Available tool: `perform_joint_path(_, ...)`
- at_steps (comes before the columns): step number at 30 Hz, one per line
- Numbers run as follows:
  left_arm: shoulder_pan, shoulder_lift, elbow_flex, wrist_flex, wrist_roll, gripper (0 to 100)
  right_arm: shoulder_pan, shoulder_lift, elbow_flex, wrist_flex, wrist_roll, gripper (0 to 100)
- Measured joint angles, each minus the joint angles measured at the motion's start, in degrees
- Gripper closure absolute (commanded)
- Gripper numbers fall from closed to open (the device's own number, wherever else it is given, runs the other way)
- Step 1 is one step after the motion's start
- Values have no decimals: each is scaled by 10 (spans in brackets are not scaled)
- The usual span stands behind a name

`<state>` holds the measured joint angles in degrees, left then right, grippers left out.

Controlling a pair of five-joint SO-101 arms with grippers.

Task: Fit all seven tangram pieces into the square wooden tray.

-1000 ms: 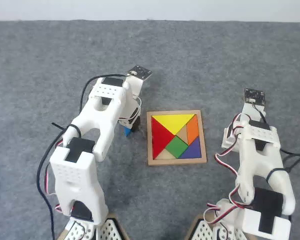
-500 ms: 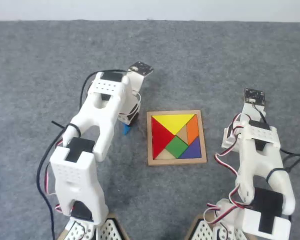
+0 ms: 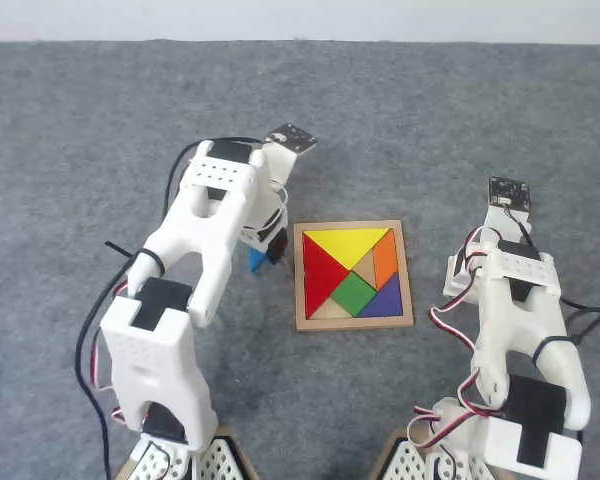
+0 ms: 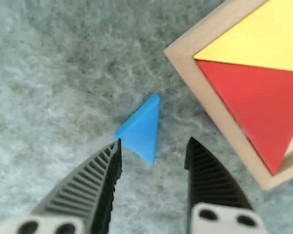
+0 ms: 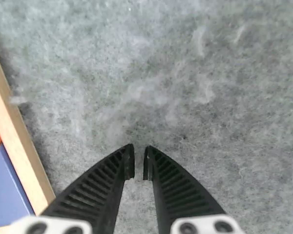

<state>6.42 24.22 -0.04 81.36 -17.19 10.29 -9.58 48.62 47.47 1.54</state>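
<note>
My left gripper (image 4: 155,142) hangs with jaws spread, 1 blue triangle (image 4: 141,127) lying on the grey carpet (image 3: 100,120) between the tips, just left of the wooden tray (image 3: 352,324). Right of the tray, my right gripper (image 5: 136,156) is closed on nothing.

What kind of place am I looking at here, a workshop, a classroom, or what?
Probably a robotics test bench or lab table. A grey felt-like mat is the work surface, the left arm and right arm stand side by side, and a wooden tray of tangram pieces lies between them.
</note>
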Motion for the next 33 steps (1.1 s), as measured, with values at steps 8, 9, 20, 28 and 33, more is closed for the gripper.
perform_joint_path(8,-21,18,0,-13,-74,775,0,0,0,0,0,957)
perform_joint_path(9,-21,22,0,-15,-84,775,0,0,0,0,0,957)
perform_joint_path(20,-22,90,-54,-22,-113,788,0,0,0,0,0,957)
perform_joint_path(28,-20,109,-64,-26,-116,858,0,0,0,0,0,957)
perform_joint_path(33,-18,108,-64,-26,-110,895,0,0,0,0,0,957)
